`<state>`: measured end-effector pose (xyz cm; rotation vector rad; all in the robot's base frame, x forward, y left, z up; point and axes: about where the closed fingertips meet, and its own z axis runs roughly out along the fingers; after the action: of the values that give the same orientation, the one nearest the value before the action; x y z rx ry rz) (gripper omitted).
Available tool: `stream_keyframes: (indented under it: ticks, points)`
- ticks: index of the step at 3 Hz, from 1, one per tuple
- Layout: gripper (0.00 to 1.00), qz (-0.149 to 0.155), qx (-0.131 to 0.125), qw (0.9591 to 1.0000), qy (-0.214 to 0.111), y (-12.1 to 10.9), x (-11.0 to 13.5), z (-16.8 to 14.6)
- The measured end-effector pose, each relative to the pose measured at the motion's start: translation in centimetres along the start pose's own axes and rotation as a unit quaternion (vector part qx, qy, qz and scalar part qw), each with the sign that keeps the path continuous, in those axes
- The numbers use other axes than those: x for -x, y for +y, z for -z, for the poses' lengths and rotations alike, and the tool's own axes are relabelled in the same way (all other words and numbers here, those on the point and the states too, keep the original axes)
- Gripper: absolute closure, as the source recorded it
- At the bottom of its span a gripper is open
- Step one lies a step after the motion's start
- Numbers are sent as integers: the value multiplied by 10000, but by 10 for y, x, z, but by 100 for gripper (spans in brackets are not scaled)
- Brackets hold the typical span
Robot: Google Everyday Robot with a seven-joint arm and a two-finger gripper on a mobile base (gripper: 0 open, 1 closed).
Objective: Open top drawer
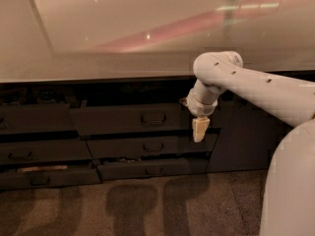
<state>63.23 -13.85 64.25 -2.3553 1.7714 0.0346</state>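
Three drawer fronts: they are stacked in one column, and the top drawer (113,121) is the widest and tallest, dark grey.
Top drawer: it sits directly under the pale countertop (123,33), with a dark gap above its front.
Loop handle (153,118): small and dark, at the centre of the top drawer.
Middle drawer (123,147): just below the top drawer, narrower.
Bottom drawer (128,170): lowest, below the top drawer.
Gripper (200,130): cream-coloured, pointing down, in front of the right end of the top drawer, right of the loop handle and apart from it.
Gripper state: I cannot tell if it is wide or narrow.
Arm (256,87): white, coming from the right of the top drawer.
Cabinet door (241,141): plain and dark, right of the top drawer.
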Motion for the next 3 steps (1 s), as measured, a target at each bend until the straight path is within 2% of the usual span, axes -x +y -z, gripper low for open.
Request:
stream_keyframes:
  ticks: [3]
  points:
    - [89,0,1,10000,0,0,0,0]
